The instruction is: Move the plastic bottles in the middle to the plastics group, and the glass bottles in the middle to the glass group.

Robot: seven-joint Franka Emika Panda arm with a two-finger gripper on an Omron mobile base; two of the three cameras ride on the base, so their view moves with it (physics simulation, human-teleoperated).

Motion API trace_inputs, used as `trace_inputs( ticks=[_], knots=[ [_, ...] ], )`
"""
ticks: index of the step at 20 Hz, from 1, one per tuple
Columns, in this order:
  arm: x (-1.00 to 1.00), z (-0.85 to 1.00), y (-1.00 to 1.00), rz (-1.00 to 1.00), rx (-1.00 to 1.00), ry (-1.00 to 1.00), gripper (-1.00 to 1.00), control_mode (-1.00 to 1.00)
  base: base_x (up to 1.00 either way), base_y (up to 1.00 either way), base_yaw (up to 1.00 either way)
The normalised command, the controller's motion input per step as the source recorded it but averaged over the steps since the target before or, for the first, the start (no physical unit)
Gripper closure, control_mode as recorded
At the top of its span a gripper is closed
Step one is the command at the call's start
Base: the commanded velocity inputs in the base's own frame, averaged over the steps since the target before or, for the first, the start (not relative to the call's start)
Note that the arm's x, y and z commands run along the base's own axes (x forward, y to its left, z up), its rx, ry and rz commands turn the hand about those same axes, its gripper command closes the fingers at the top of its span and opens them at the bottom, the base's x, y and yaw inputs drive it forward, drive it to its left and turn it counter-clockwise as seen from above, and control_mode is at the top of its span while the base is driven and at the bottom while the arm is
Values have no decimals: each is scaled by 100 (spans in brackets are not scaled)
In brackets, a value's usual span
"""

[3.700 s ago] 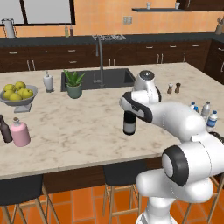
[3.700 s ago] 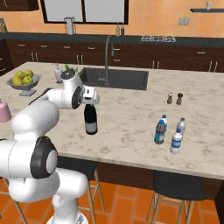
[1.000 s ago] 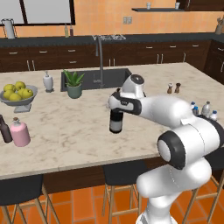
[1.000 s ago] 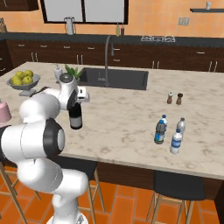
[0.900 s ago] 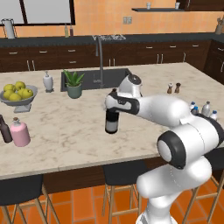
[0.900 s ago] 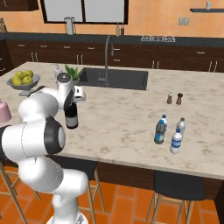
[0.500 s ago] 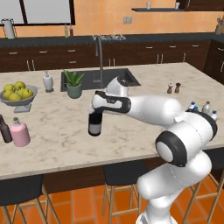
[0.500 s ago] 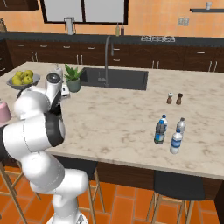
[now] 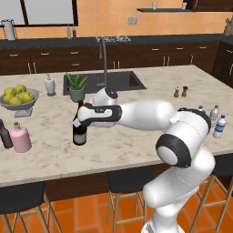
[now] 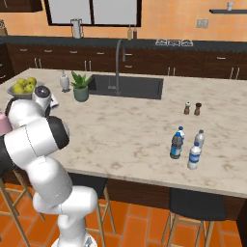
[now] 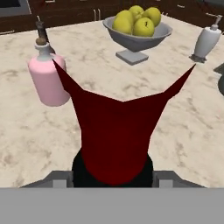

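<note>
A white robot arm reaches left across a pale marble surface (image 9: 136, 136). Its hand (image 9: 81, 113) is closed just below the red-foiled neck of a tall dark wine bottle (image 9: 79, 133), which stands upright with its base at or just above the marble; which of the two cannot be told. In the hand view the red foil fills the middle of the picture, with the bottle's dark shoulder below it.

Taking the wine bottle as the landmark: to its left, near the surface's left end, stands a squat pink flask (image 9: 20, 138) with a cork-coloured stopper, and just beyond it a small dark brown bottle (image 9: 5, 134). The two stand close together, well apart from the wine bottle. Behind the flask is a grey footed bowl (image 9: 17, 106) holding several yellow-green fruits (image 9: 19, 94). Right of the bowl, behind the wine bottle, stands a white ceramic dispenser (image 9: 50, 85), then a small potted plant (image 9: 77, 87) beside a dark sink (image 9: 119, 81), whose basin is seen only as a dark hollow.

Far to the right of the wine bottle, near the surface's front edge, small water bottles (image 10: 185, 144) with blue or grey caps stand in a tight cluster. Behind them is a pair of brown shakers (image 10: 192, 108).
</note>
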Motion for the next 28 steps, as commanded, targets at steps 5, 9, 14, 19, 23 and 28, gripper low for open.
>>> trace_inputs(
  ticks=[5, 9, 14, 19, 23, 28],
  knots=[
    [4, 3, 99, 14, -8, 2, 100, -100, 0, 0, 0],
    [0, 11, 62, 10, -3, 1, 100, -100, 0, 0, 0],
    [7, 4, 31, 7, 0, 0, 100, -100, 0, 0, 0],
    [23, 1, 29, 6, 3, 0, 100, -100, 0, 0, 0],
    [16, 0, 11, 8, 10, 0, 100, -100, 0, 0, 0],
    [4, 0, 21, 5, 0, 0, 100, -100, 0, 0, 0]
  ],
)
